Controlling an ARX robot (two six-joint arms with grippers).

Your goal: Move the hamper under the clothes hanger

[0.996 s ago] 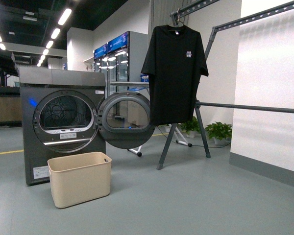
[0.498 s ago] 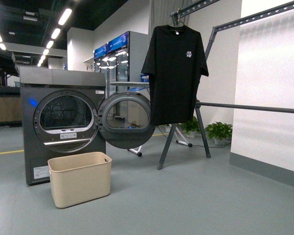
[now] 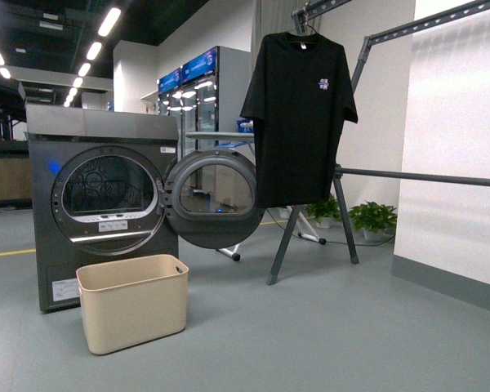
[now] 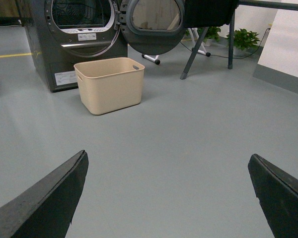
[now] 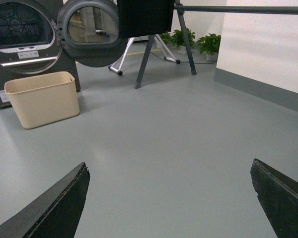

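The hanger (image 3: 416,176) is cut off above. The hamper (image 3: 133,300) fronts the dryer (image 3: 98,204), with open floor (image 3: 327,327) beside it. The left claw (image 4: 167,155) and right claw (image 5: 170,164) gape empty.

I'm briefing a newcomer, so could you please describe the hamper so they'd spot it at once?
Find the big grey front-loading machine with its round door swung open. On the floor just in front of it stands the hamper. It is the only beige, open-topped rectangular bin, with rounded corners and a handle cut-out near its rim.
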